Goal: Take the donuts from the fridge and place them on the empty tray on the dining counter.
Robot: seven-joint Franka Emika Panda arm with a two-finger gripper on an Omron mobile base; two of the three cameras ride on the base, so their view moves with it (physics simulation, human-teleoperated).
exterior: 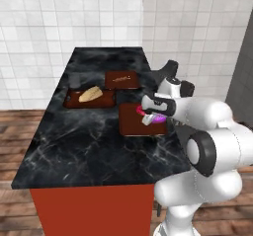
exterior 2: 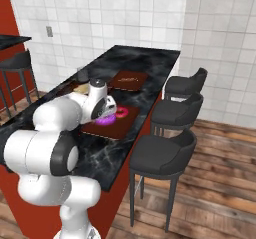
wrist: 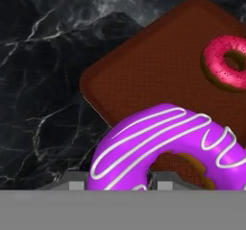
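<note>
**A:** Holding the purple donut [wrist: 163, 142] rn, gripper [wrist: 117, 185] pinched narrow on its ring, white icing stripes on top. It hangs right over the empty tray [wrist: 144, 75], can't tell if it's touching the tray yet.

**B:** And the red-pink donut [wrist: 225, 63]?

**A:** Lying flat on that tray, toward the wall-side edge, apart from the purple one.

**B:** Where's the tray tho?

**A:** On the dining counter [exterior: 84, 146], near the edge by the stools [exterior 2: 165, 155]. Loaf tray [exterior: 89, 98] sits just beside the empty tray, stick tray [exterior: 121, 80] just past it toward the wall.
</note>
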